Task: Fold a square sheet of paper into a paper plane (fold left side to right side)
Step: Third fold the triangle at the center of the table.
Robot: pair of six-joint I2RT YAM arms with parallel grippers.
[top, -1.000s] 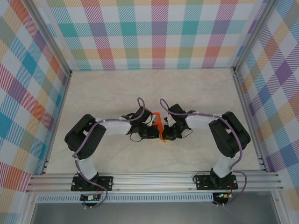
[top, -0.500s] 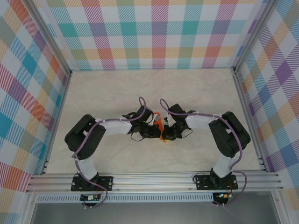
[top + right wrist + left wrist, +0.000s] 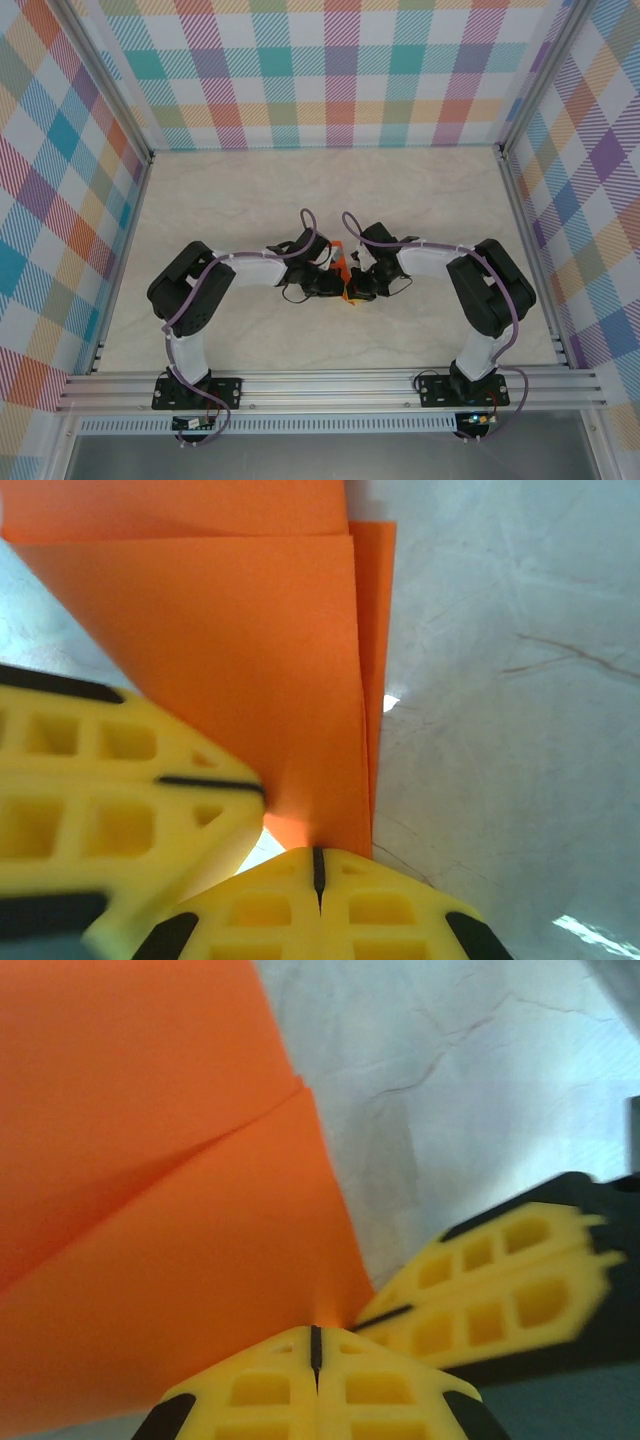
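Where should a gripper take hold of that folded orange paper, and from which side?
I'd pinch the orange paper at an outer edge, coming in edge-on so the fingers close on its flat faces; it is thin and folded flat. The left gripper and right gripper are shut on it that way.

1. The square sheet of paper (image 3: 150, 1210) is plain bright orange.
2. The left gripper (image 3: 315, 1345) and right gripper (image 3: 318, 865) are yellow with black trim.
3. The table (image 3: 250, 200) is cream marble with faint veins.
4. The walls (image 3: 340, 70) carry pastel plaid.

Bright, even light; the paper (image 3: 150, 1210) looks blurred close-up.
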